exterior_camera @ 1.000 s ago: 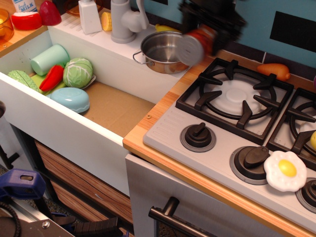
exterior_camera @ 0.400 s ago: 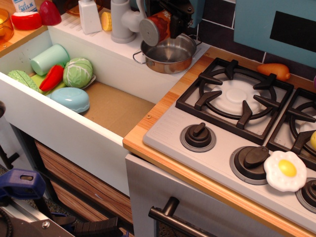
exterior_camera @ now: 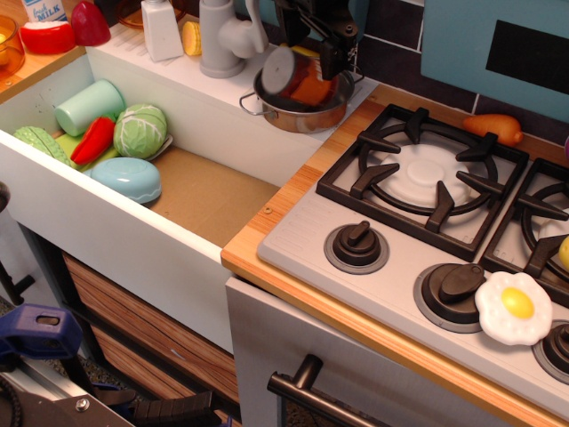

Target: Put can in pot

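The can point(exterior_camera: 307, 87), orange-red with a flat grey end facing front left, lies tilted on its side inside the shiny steel pot point(exterior_camera: 286, 116). The pot stands on the white ledge behind the sink, left of the stove. My gripper point(exterior_camera: 313, 53) hangs straight above the pot, its dark fingers point(exterior_camera: 334, 59) down on either side of the can and opened to let it go. The can's lower part is below the pot's rim. Its label lettering cannot be read.
A grey tap point(exterior_camera: 220, 37) stands just left of the pot. The sink point(exterior_camera: 204, 191) holds a mint-green cup point(exterior_camera: 89, 105), cabbage point(exterior_camera: 140, 130), red pepper point(exterior_camera: 93, 140) and pale blue bowl point(exterior_camera: 126, 179). The stove's burner grate point(exterior_camera: 422, 173) lies to the right, with a toy fried egg point(exterior_camera: 513, 307) and a carrot point(exterior_camera: 493, 127).
My gripper carried the can left from over the stove's edge to above the pot, then lowered it into the pot.
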`<state>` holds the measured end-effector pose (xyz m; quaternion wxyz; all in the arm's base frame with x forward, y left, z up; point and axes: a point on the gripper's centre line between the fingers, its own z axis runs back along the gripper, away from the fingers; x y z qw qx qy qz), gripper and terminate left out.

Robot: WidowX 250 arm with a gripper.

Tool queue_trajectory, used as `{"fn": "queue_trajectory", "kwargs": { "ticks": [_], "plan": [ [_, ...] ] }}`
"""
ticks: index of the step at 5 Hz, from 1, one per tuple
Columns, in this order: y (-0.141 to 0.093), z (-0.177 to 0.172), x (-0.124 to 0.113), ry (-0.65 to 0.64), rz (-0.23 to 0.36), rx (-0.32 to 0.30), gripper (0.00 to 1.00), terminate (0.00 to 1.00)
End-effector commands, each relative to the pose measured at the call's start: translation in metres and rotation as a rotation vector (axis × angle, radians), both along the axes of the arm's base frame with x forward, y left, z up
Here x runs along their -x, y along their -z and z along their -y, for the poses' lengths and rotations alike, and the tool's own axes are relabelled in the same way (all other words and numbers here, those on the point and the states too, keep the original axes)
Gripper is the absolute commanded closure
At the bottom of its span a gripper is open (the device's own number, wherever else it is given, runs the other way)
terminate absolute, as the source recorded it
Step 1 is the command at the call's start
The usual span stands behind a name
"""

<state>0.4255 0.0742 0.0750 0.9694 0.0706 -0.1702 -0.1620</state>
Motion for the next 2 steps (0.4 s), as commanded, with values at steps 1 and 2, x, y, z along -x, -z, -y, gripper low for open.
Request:
{"fn": "queue_trajectory", "kwargs": {
  "ticks": [1, 2],
  "plan": [
    [-0.0205, -0.0024, -0.0071, 0.009, 0.058, -0.018, 0.0, 0.0],
    [-0.0205, -0.0024, -0.0071, 0.009, 0.058, -0.018, 0.0, 1.0]
  ]
}}
